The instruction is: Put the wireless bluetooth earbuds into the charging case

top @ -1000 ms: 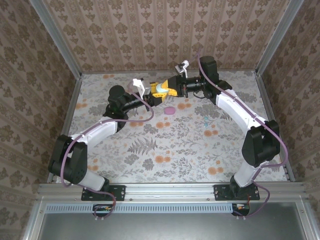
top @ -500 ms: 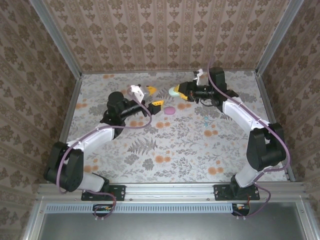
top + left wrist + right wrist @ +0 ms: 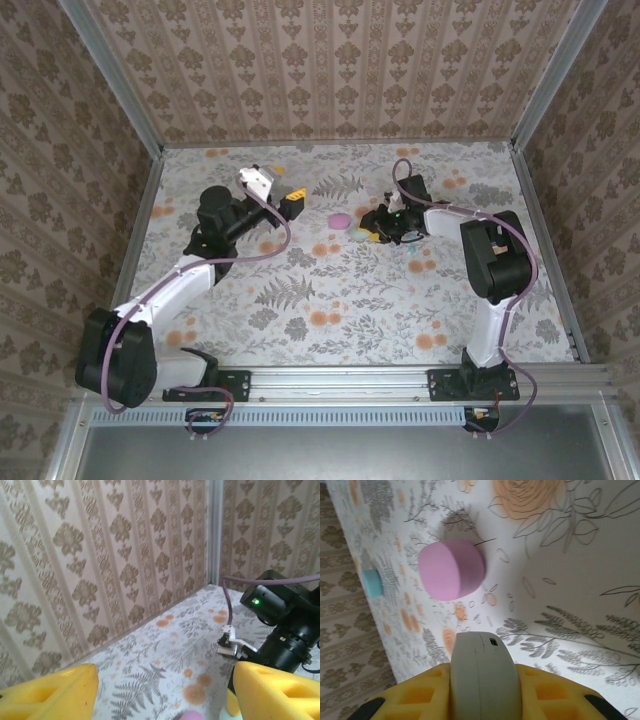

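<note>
Being pinched, lid closed, between the yellow fingers (image 3: pixel 415 697) of the right gripper (image 3: pixel 366 235): pale mint, pebble-shaped charging case (image 3: pixel 479 670), showing its seamed edge. Lying loose on the table (image 3: pixel 300 300) nearby, just beside that arm: tiny teal earbud (image 3: pixel 413 243).

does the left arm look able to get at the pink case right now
Probably yes. The left tool is open and empty, and the pink case lies on the table nearby with nothing between them. The right tool, shut on the pale case, sits close beyond it and may crowd the approach.
</note>
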`<state>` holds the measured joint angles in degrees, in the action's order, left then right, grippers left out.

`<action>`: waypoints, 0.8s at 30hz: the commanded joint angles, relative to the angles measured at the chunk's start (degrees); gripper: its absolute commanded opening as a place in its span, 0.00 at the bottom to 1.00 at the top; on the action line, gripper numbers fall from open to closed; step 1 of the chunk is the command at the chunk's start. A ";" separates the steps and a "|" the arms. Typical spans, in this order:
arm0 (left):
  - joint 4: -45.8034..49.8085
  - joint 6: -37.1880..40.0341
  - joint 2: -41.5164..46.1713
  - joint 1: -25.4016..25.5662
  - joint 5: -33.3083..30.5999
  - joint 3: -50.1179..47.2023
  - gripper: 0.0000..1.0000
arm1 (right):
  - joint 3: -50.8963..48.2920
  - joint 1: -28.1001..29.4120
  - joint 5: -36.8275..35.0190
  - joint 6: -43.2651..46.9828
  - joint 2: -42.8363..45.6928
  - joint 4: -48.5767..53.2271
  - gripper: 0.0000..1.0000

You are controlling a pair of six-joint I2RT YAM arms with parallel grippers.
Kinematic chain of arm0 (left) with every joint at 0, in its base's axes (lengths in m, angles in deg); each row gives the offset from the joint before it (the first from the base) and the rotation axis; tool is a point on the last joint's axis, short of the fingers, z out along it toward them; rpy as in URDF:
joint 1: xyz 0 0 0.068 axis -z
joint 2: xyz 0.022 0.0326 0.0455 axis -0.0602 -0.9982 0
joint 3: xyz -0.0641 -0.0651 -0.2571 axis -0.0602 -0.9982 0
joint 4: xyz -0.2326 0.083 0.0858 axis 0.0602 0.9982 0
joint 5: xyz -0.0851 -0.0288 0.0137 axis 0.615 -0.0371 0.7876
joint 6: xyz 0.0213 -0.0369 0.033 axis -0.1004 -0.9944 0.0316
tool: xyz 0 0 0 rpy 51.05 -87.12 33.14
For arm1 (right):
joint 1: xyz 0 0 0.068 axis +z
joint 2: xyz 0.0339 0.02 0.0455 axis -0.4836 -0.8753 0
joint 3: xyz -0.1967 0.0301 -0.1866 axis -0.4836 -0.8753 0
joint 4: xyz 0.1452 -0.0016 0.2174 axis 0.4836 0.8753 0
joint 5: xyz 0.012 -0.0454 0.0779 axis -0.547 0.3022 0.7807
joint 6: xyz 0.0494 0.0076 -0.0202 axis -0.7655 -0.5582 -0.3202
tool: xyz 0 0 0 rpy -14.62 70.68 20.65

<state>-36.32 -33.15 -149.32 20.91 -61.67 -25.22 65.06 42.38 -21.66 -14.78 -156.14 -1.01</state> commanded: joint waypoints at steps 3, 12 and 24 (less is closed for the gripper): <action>5.14 -0.77 0.47 -0.10 -2.33 2.43 0.72 | 2.78 0.26 -2.95 5.03 -2.74 3.12 0.23; 17.70 -3.06 -0.89 -0.65 -7.90 7.57 0.74 | 5.05 0.32 -5.51 8.11 -4.91 5.39 0.34; 38.30 -10.61 -8.16 -7.57 -9.47 17.48 0.73 | 8.33 0.26 -11.06 14.13 -1.34 14.95 0.55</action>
<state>-5.46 -40.95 -156.14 14.81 -70.22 -10.24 71.55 42.38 -29.42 -3.39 -160.01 8.82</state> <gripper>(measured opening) 0.736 0.545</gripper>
